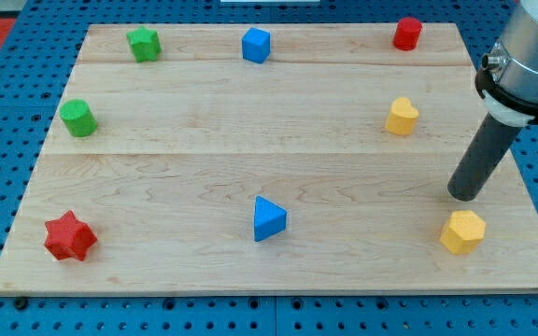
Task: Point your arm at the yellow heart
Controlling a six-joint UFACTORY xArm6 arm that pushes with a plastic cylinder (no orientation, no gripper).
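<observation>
The yellow heart [401, 117] lies on the wooden board [204, 177] at the view's right, upper half. My tip [464, 196] rests on the board below and to the right of the heart, well apart from it. A yellow hexagon block [462, 231] lies just below my tip, close to it but not touching.
A red cylinder [406, 34] sits at the top right. A blue block [256, 45] and a green star [143, 44] sit along the top edge. A green cylinder [78, 119] is at the left, a red star [69, 236] at the bottom left, a blue triangle [268, 219] at the bottom middle.
</observation>
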